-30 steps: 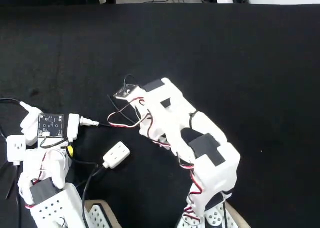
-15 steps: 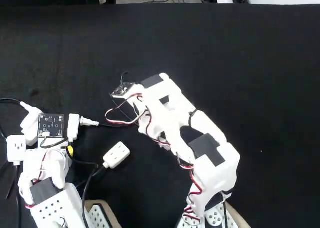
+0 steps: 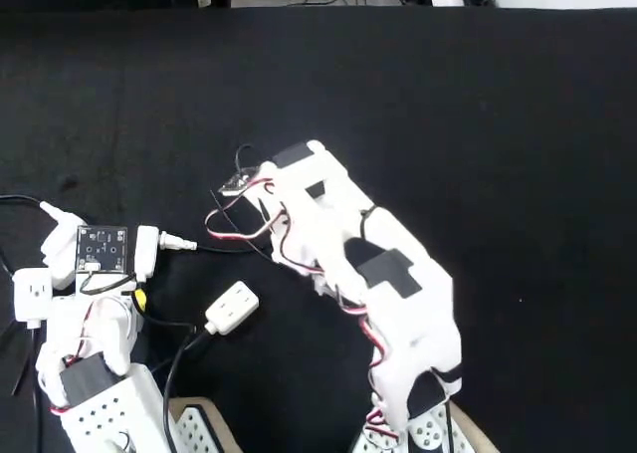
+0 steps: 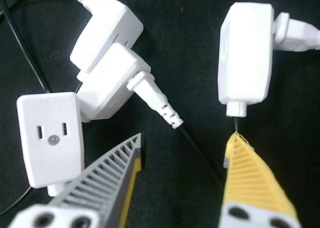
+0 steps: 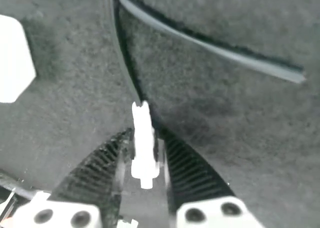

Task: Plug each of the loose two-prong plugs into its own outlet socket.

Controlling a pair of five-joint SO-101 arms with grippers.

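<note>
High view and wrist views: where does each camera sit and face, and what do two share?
High view: fixed above the table, looking down on left arm and right arm.
Left wrist view: on the left arm, looking down past its open jaws at an outlet socket and white plugs.
Right wrist view: on the right arm, looking down past jaws shut on a small plug.
Shared: high and left wrist views show that outlet socket.

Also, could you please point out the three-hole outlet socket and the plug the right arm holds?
outlet socket [image 4: 50,136], left wrist view, on its slotted face.
plug [image 5: 143,142], right wrist view, on its white body.
</note>
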